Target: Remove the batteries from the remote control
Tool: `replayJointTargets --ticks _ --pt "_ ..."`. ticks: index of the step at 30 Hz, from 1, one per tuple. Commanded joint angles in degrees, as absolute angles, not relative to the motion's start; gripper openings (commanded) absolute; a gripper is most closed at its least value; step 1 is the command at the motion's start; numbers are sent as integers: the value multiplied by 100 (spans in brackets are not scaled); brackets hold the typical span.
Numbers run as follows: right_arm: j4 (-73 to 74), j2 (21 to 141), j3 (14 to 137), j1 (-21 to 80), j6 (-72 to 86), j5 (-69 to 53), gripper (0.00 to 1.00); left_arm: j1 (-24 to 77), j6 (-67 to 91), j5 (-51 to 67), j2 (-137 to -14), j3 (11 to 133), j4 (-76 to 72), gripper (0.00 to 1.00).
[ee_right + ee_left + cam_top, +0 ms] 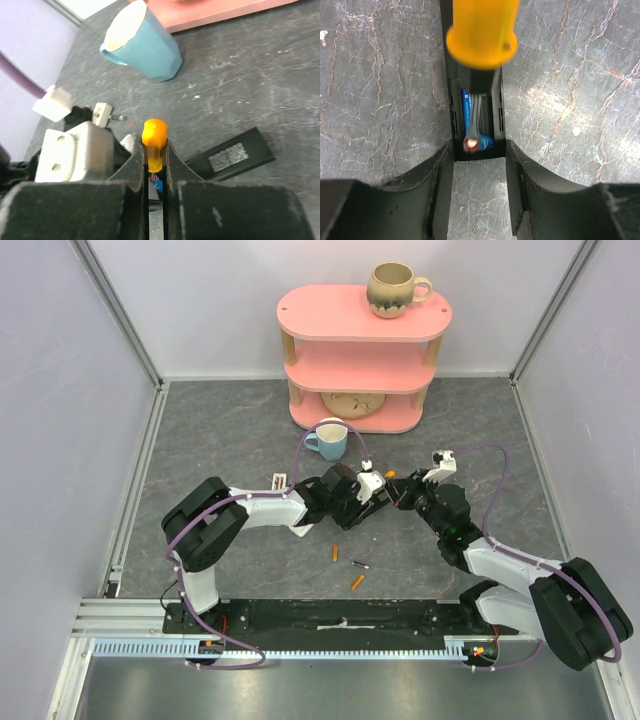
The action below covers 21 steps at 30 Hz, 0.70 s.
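My left gripper [362, 492] is shut on the end of the black remote control [477, 152], its fingers [442, 170] on either side of the open compartment. A blue battery [465, 112] lies in that compartment. My right gripper [155, 150] is shut on the orange screwdriver handle [154, 140]. The screwdriver [482, 32] points down into the compartment, and its metal tip [471, 143] is at the battery's end. Three loose batteries lie on the table nearer the arm bases: an orange one [336, 553], a dark silvery one [360, 565] and another orange one [358, 582].
A blue mug [328, 440] stands just behind the grippers. A pink shelf [365, 360] at the back carries a beige cup [393, 288]. A small white object [278, 480] lies to the left.
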<state>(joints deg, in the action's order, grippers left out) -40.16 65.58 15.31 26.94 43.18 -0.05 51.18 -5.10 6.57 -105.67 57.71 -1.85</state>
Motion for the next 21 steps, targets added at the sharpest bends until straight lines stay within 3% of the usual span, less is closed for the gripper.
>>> replayJointTargets --ticks 1,6,12,21 --pt "-4061 6363 1547 2830 4632 -352 0 5001 -369 483 -10697 5599 281 33" --pt "-3981 6565 1582 2953 4588 -334 0 4887 -246 667 -10363 5336 27 38" --pt "-4175 6768 1573 2971 4597 -290 0 4580 -53 1221 -9625 4791 -650 62" --pt "-3762 6662 2030 2962 4166 289 0 4122 430 2434 -9053 4289 -1467 66"
